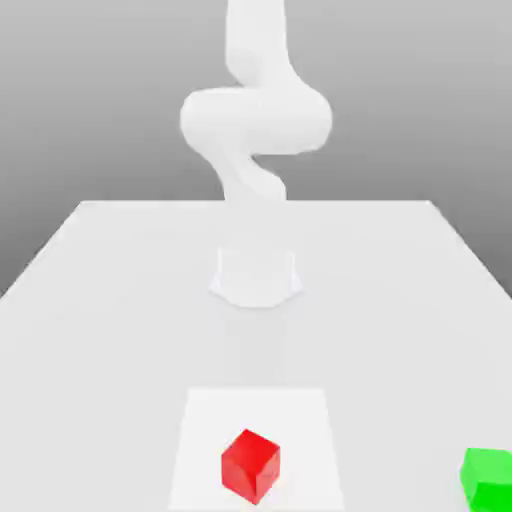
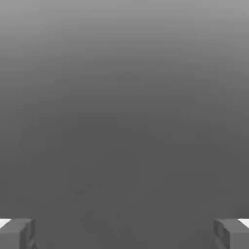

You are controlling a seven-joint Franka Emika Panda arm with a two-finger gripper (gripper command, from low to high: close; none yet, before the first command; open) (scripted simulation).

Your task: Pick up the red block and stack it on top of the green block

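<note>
And here we are at the very opening step, the approach: the red block [image 1: 250,466] sits on a white square patch [image 1: 205,410] of the counter [image 1: 110,330], close to the near edge and roughly midway between the two sides, turned so that a corner points towards us. The green block [image 1: 489,480] is over by the near corner on the exterior view's right, well apart from the red one. And the fingers [image 2: 124,234]! Spread wide, seen in the hand view at either side, and nothing between them; no grip on anything. The white arm [image 1: 257,120] stands behind, rising from its base towards the counter's far edge. What does the next move call for? Bring the hand over the red block, turn it to match those skewed faces, then descend straight and close on two opposite sides. Come in unaligned and a corner could catch, twisting the block away. Now the surfaces: both blocks are plain cubes by the look of them, flat-faced, sharp-edged, evenly coloured, with darker shading on some sides. They look rigid, so a square pinch should hold. The counter is pale, smooth and featureless, the patch a shade whiter, and the arm all rounded, glossy-looking curves against those crisp little cubes.
</note>
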